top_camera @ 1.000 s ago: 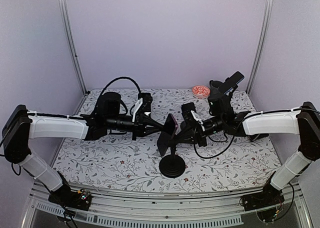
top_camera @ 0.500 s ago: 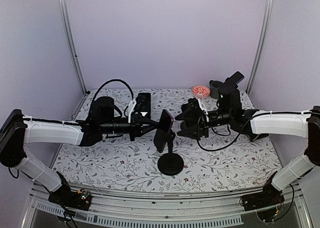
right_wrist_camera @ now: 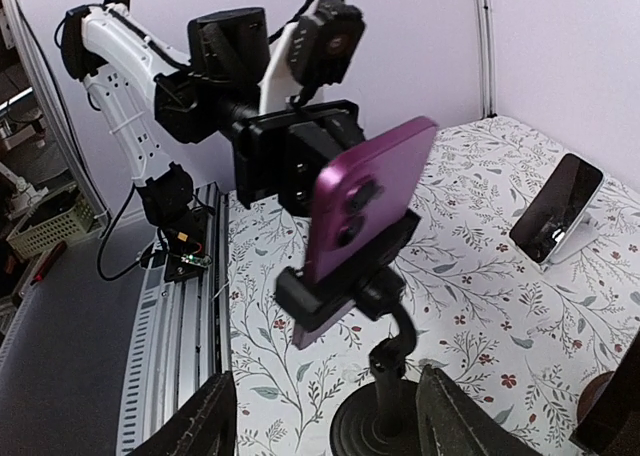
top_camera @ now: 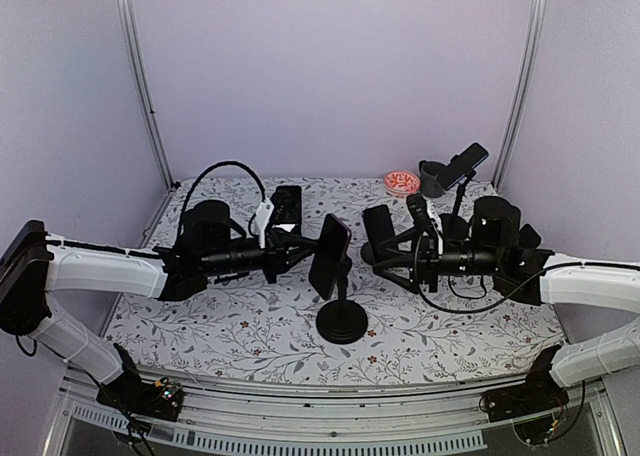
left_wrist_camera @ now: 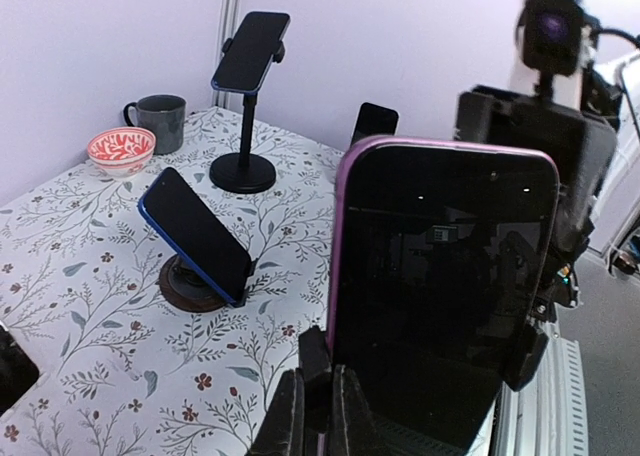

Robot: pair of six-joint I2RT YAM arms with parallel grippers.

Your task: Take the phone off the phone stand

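Observation:
A purple phone (top_camera: pixel 330 253) sits clamped in a black phone stand (top_camera: pixel 341 324) at the table's middle. In the left wrist view its dark screen (left_wrist_camera: pixel 445 286) fills the right side. My left gripper (left_wrist_camera: pixel 320 416) is shut on the stand's side clamp (left_wrist_camera: pixel 316 361) at the phone's edge, reaching in from the left (top_camera: pixel 303 253). My right gripper (top_camera: pixel 375 248) hangs open a short way right of the phone, touching nothing. The right wrist view shows the phone's purple back (right_wrist_camera: pixel 365 216) with the stand's stem (right_wrist_camera: pixel 395 361) between the spread fingers (right_wrist_camera: pixel 205 421).
A blue phone on a round brown base (left_wrist_camera: pixel 195 238) lies behind. Another phone on a tall black stand (top_camera: pixel 466 162), a grey mug (top_camera: pixel 432 178) and a red-and-white bowl (top_camera: pixel 402 183) stand at the back right. A further phone (top_camera: pixel 287 204) leans at the back left.
My right gripper has opened and drawn back to the right, away from the phone. The phone and stand have straightened up while the left gripper stayed shut on the clamp.

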